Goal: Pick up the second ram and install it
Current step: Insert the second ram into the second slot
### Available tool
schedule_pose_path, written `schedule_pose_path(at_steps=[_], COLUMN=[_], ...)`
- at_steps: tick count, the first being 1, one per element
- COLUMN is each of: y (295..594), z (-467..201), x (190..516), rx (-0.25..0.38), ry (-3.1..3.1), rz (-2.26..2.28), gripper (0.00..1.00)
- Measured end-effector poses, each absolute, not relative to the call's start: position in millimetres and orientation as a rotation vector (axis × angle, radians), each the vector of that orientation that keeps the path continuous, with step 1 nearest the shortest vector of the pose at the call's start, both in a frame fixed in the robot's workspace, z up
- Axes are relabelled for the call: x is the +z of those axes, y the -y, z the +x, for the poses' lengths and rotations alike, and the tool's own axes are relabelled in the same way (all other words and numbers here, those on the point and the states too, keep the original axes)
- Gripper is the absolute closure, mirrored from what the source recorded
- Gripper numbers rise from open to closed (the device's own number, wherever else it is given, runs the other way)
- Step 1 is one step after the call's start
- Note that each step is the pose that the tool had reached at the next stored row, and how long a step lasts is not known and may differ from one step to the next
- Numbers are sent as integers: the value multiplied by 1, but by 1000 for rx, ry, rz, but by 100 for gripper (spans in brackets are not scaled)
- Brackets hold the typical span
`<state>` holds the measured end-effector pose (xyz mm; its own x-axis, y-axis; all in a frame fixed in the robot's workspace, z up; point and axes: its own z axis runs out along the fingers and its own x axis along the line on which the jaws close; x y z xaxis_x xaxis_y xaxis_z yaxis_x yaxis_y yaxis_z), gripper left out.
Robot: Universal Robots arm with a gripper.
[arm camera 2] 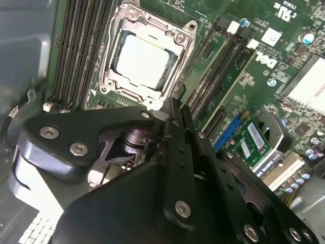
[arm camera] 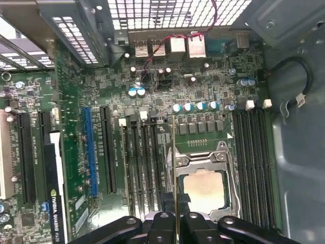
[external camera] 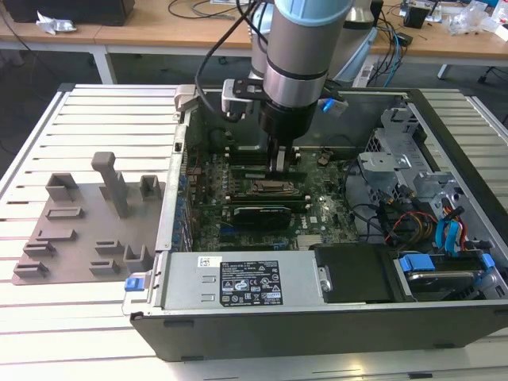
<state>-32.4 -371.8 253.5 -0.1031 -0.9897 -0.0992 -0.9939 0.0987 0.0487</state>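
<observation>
In the exterior view my gripper (external camera: pixel 279 163) hangs straight down inside the open computer case (external camera: pixel 444 127), just behind the processor socket (external camera: pixel 270 188). In the first wrist view the second ram (arm camera: pixel 173 152) shows edge-on as a thin green strip standing out from between my fingers. My gripper (arm camera: pixel 174 216) is shut on it. The stick hangs above the motherboard between the processor socket (arm camera: pixel 205 188) and the bank of black memory slots (arm camera: pixel 144 162) beside it, without touching them. In the second wrist view the black fingers (arm camera 2: pixel 177 127) are pressed close together over the socket (arm camera 2: pixel 142 61).
A second bank of memory slots (arm camera: pixel 254 162) lies on the socket's other side. A black expansion card (external camera: pixel 258 213) sits in front of the socket. The power supply (external camera: pixel 238 282) and drive cage with cables (external camera: pixel 413 198) crowd the case. A grey fixture plate (external camera: pixel 79 230) lies outside the case.
</observation>
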Motion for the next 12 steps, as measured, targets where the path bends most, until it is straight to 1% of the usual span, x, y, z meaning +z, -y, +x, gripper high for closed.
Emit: schedule_pose_path(at_steps=[5,7,12], y=[366,369,380], z=[-31,-31,-31], x=[244,244,242], rx=[157,145,140], ry=[-2298,-2294,-2256], rz=[-2079,-2095,-2144], gripper=[87,87,87])
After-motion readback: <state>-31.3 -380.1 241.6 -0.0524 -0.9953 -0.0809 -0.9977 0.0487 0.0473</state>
